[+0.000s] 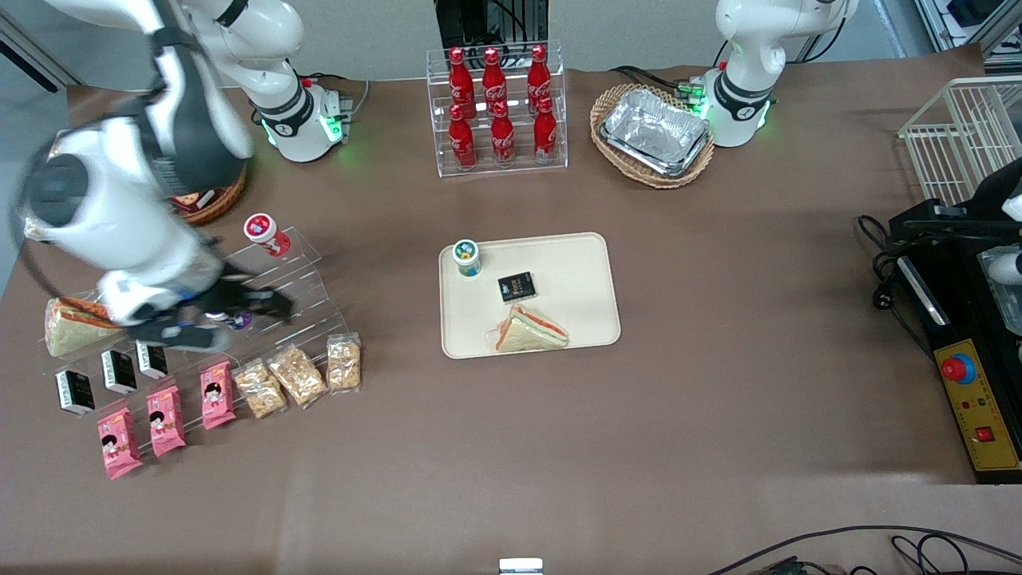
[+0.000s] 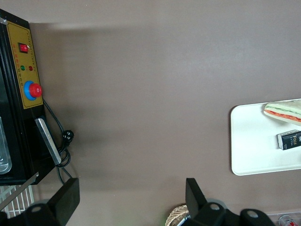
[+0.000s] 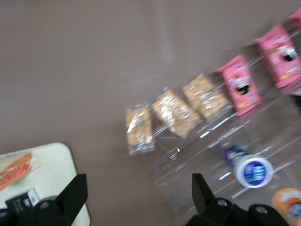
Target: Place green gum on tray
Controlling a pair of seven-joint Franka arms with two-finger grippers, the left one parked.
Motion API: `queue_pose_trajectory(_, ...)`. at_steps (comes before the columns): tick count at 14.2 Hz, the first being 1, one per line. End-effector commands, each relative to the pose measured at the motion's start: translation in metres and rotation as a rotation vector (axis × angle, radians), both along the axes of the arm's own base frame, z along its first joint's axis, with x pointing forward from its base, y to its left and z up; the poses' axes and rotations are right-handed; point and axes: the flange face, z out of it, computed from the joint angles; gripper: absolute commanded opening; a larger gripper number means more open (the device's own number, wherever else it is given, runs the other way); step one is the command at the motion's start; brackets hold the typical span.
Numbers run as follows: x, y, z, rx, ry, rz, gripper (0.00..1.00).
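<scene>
The green gum [image 1: 466, 257], a small canister with a green lid and teal body, stands upright on the cream tray [image 1: 575, 275], at the tray's corner farthest from the front camera, toward the working arm's end. My right gripper [image 1: 239, 318] hangs open and empty over the clear acrylic step shelf [image 1: 307, 275], well apart from the gum. In the right wrist view the gripper [image 3: 138, 197] holds nothing between its fingers. A corner of the tray [image 3: 47, 165] shows there; the gum does not.
On the tray lie a black box [image 1: 516, 287] and a wrapped sandwich [image 1: 528, 329]. The shelf holds a red-lidded canister [image 1: 263, 231], a purple-lidded canister [image 3: 254, 171], snack bags [image 1: 299, 374], pink packs [image 1: 166, 418] and black boxes [image 1: 118, 370]. A cola rack [image 1: 497, 108] and foil trays [image 1: 656, 132] stand farther back.
</scene>
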Motion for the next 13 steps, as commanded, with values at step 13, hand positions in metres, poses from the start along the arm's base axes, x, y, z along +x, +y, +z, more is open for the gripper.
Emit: queue_pose_trajectory(13, -0.046, -0.139, 0.133, -0.045, -0.049, 0.046, 0.99)
